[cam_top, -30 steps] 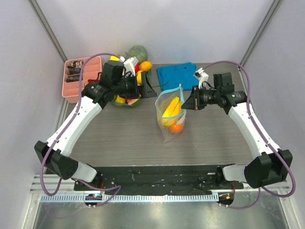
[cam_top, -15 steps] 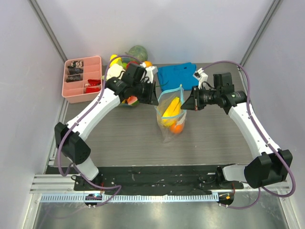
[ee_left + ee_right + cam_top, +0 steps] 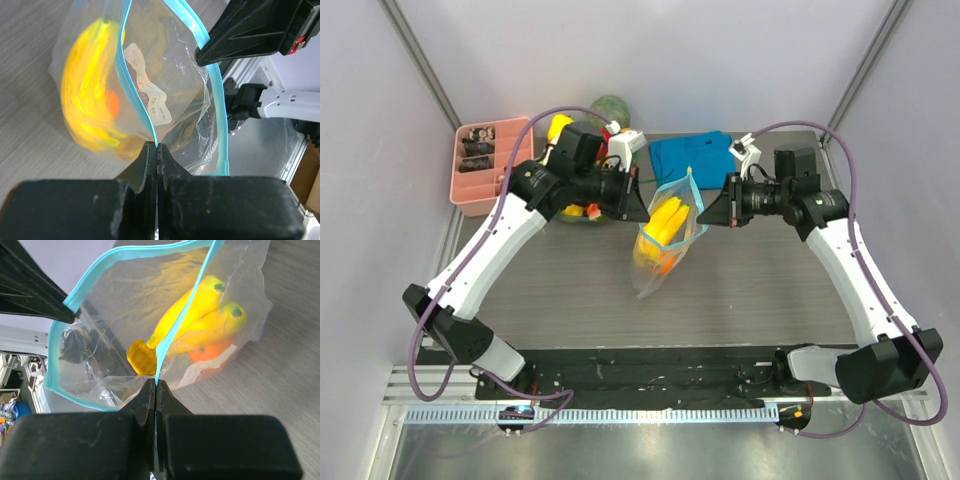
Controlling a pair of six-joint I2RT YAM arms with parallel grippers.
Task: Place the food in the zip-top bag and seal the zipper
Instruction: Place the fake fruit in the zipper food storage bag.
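Pinching one lip of the blue-teal press-seal zipper [image 3: 95, 274] between fully closed jaws, the left gripper [image 3: 156, 148] holds the clear rectangular plastic zip-top bag [image 3: 663, 240] by its mouth. Inside lie the yellow toy banana bunch [image 3: 87, 100] and a small orange fruit [image 3: 215, 352]. The right gripper [image 3: 155, 386], jaws likewise clamped tight, grips the opposite lip. Both wrist views show the mouth gaping wide between the lips. Only the top view shows the bag hanging tilted over the grey table [image 3: 570, 290].
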